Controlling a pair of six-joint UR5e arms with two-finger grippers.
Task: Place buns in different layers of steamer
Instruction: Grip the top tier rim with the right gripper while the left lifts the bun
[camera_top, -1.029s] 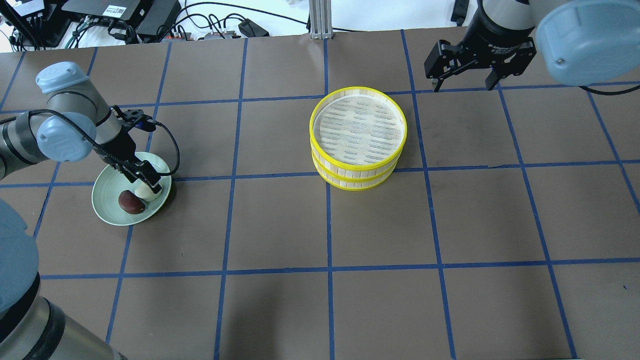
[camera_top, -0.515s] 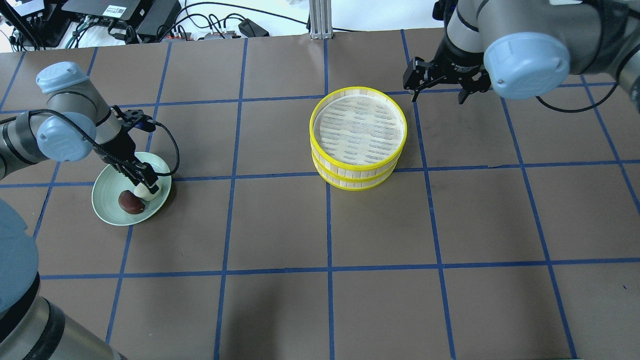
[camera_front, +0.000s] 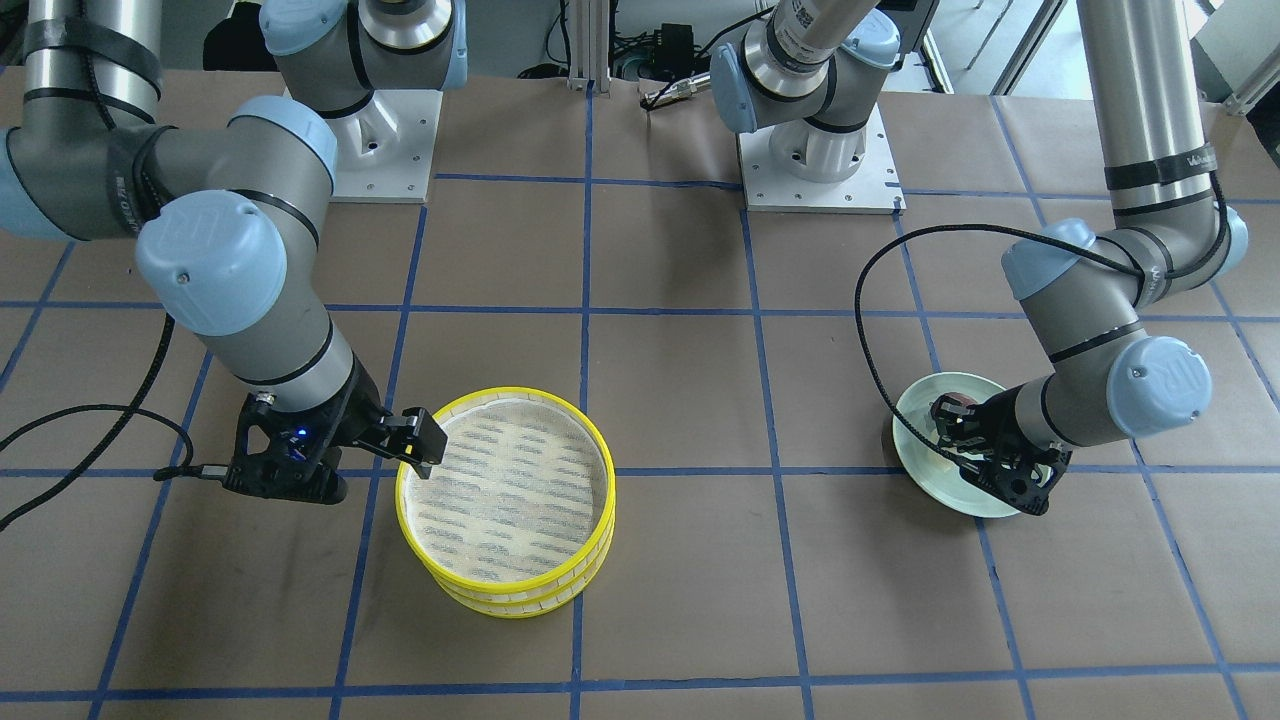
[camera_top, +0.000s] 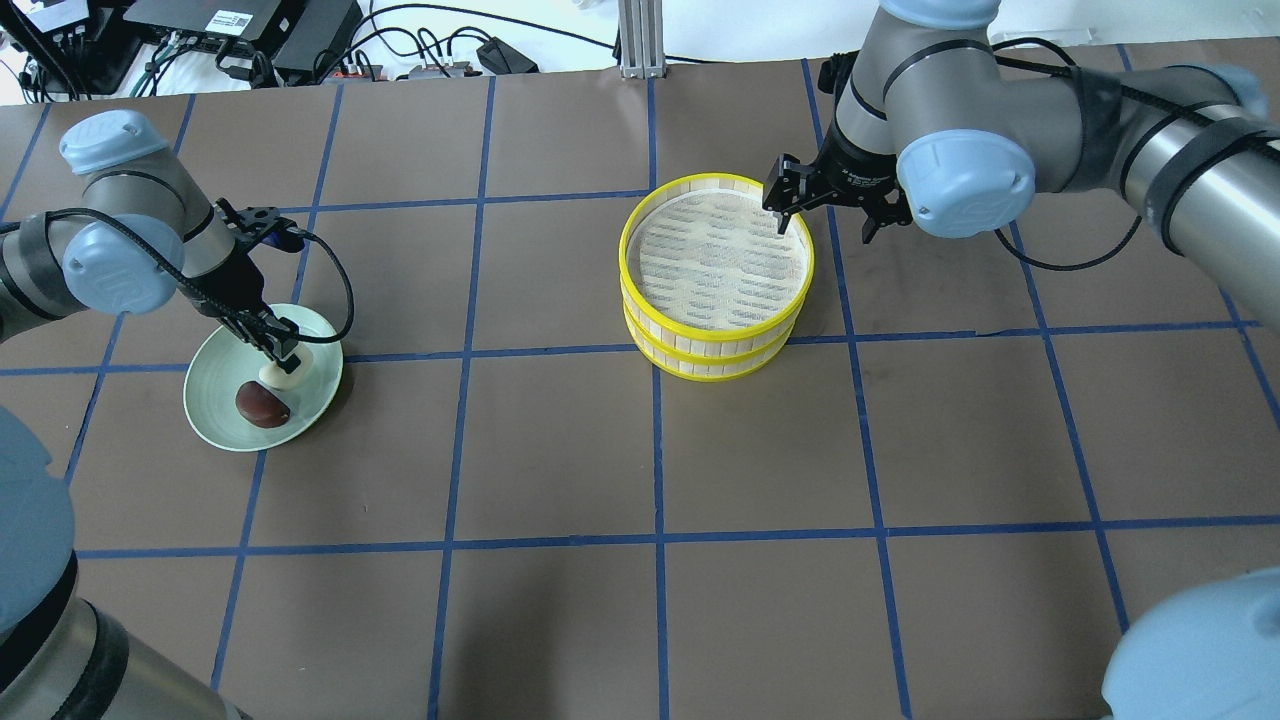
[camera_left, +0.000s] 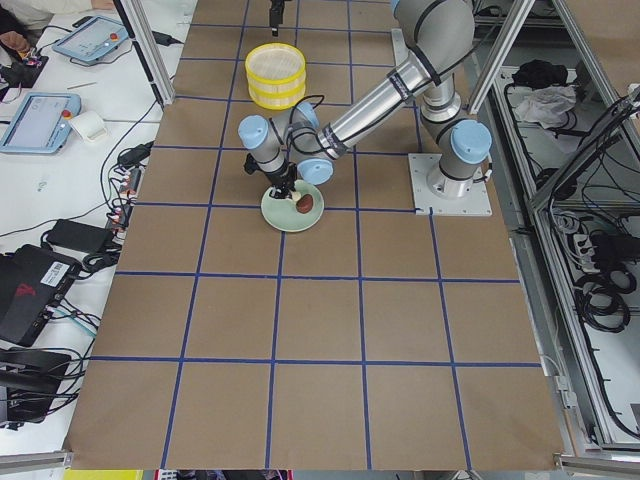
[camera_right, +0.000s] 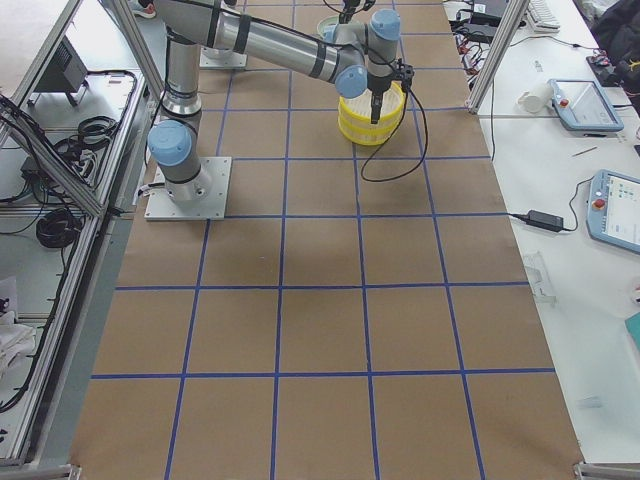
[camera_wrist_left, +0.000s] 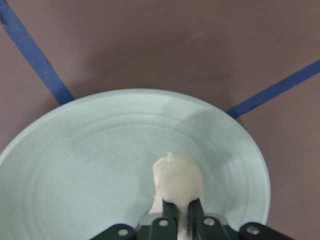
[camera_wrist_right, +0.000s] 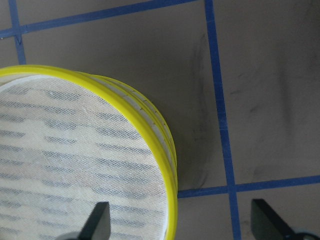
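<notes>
The two steamer layers are stacked at mid-table, the top tray (camera_top: 640, 215) on the bottom tray (camera_top: 715, 365), both empty as far as I see. My right gripper (camera_top: 825, 222) is open, its jaws above the top tray's far right rim (camera_wrist_right: 172, 200); it also shows in the front view (camera_front: 375, 468). My left gripper (camera_top: 283, 352) is shut on the cream-white bun (camera_wrist_left: 177, 180) over the pale green plate (camera_top: 215, 415). Whether the bun touches the plate I cannot tell. The reddish-brown bun (camera_top: 262, 405) lies on the plate beside it.
The table is brown paper with a grid of blue tape lines (camera_top: 660, 450). Cables and electronics (camera_top: 250, 40) lie beyond the far edge. The left arm's cable (camera_top: 345, 290) loops over the plate's right side.
My right arm has swung in from the far right and lowered its open gripper to above the top tray's rim. My left gripper has closed on the white bun and has shifted slightly.
</notes>
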